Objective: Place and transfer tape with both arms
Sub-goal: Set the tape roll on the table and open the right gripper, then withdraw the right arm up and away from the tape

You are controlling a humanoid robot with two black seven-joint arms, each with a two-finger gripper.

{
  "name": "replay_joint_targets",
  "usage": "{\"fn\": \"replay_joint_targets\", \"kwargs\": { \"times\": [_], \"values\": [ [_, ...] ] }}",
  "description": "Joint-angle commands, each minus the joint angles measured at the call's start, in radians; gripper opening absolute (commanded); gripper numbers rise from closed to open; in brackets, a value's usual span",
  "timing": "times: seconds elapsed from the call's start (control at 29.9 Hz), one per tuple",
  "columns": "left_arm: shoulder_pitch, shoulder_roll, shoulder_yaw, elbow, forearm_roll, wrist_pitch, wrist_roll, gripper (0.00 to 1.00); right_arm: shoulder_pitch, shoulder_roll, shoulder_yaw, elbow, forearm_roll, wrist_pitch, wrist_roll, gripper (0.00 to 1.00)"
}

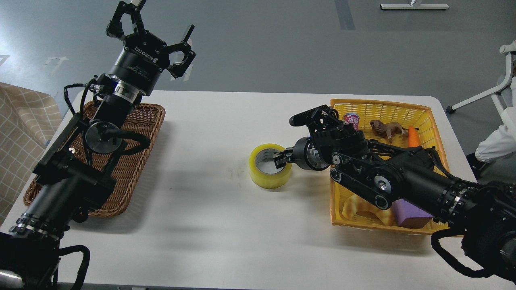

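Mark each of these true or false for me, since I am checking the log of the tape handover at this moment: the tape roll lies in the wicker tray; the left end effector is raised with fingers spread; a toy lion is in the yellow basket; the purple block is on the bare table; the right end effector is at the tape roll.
1. The tape roll lies in the wicker tray. False: it sits on the white table, between tray and yellow basket.
2. The left end effector is raised, fingers spread. True.
3. A toy lion is in the yellow basket. True.
4. The purple block is on the bare table. False: it is in the basket.
5. The right end effector is at the tape roll. True.
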Motion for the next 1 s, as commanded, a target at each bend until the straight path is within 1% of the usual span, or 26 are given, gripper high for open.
{"fn": "replay_joint_targets", "kwargs": {
  "times": [0.0, 0.23, 0.33, 0.53, 0.6, 0.67, 0.8, 0.87, 0.97],
  "values": [
    [0.000, -0.001, 0.000, 0.000, 0.000, 0.000, 0.000, 0.98, -0.010, 0.000, 0.009, 0.003, 0.009, 0.000, 0.000, 0.98],
    [0.000, 0.002, 0.000, 0.002, 0.000, 0.000, 0.000, 0.98, 0.017, 0.000, 0.021, 0.020, 0.014, 0.000, 0.000, 1.00],
    [0.000, 0.003, 0.000, 0.000, 0.000, 0.000, 0.000, 0.98, 0.045, 0.000, 0.063, 0.057, 0.015, 0.000, 0.001, 1.00],
    [0.000, 0.009, 0.000, 0.000, 0.000, 0.000, 0.000, 0.98, 0.076, -0.132, 0.142, 0.185, 0.015, 0.000, 0.001, 1.00],
    [0.000, 0.011, 0.000, 0.002, 0.002, 0.000, 0.000, 0.98, 0.076, -0.188, 0.179, 0.241, 0.015, 0.000, 0.001, 1.00],
    [0.002, 0.014, 0.003, 0.000, 0.002, 0.000, 0.000, 0.98, 0.067, -0.274, 0.236, 0.305, 0.023, 0.000, 0.003, 1.00],
    [0.002, 0.014, 0.003, 0.000, 0.002, 0.000, 0.001, 0.98, 0.061, -0.339, 0.311, 0.340, 0.087, 0.000, 0.005, 1.00],
    [0.000, 0.016, 0.002, 0.002, 0.002, 0.000, 0.000, 0.98, 0.056, -0.379, 0.378, 0.342, 0.168, 0.000, 0.006, 1.00],
    [0.000, 0.022, 0.005, 0.002, 0.002, 0.000, 0.004, 0.98, 0.047, -0.408, 0.455, 0.344, 0.268, 0.000, 0.009, 1.00]
  ]
}}
